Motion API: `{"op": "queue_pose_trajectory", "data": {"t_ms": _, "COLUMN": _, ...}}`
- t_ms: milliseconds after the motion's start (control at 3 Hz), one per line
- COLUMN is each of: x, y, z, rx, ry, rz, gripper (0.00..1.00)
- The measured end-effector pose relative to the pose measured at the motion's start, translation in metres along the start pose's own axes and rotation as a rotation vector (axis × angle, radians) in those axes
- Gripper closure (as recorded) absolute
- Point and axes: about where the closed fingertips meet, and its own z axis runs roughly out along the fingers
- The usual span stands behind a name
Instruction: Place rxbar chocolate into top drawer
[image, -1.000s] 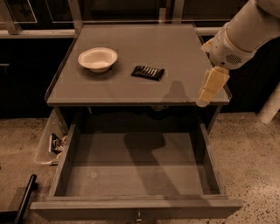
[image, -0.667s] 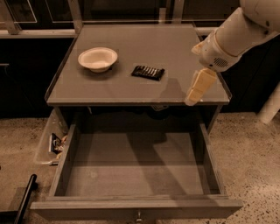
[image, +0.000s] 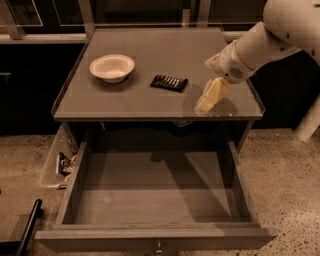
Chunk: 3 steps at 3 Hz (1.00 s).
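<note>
Rxbar chocolate (image: 170, 82) lies flat on bench (image: 150, 47), just right of bowl (image: 112, 67). Hand (image: 209, 98) farther right of bowl, low over bench; spread wide open. Bar likely light, thin, slick-wrapped: pinch across its narrow width. Top drawer (image: 150, 240) open below bowl.

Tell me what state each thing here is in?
top drawer: pulled wide open, nothing inside.
rxbar chocolate: lying flat on the tabletop, right of the bowl.
bowl: upright, empty.
gripper: over the tabletop's right side, apart from the bar.
plastic bin: beside the drawer's left wall, small items inside.
</note>
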Motion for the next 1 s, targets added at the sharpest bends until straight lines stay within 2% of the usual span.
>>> {"op": "queue_pose_trajectory", "data": {"t_ms": 667, "x": -0.005, "y": -0.011, "z": 0.033, "rx": -0.077, "ry": -0.107, "rz": 0.103, "gripper": 0.00}}
{"op": "queue_pose_trajectory", "data": {"t_ms": 1000, "x": -0.011, "y": -0.016, "z": 0.044, "rx": -0.094, "ry": -0.138, "rz": 0.137, "gripper": 0.00}}
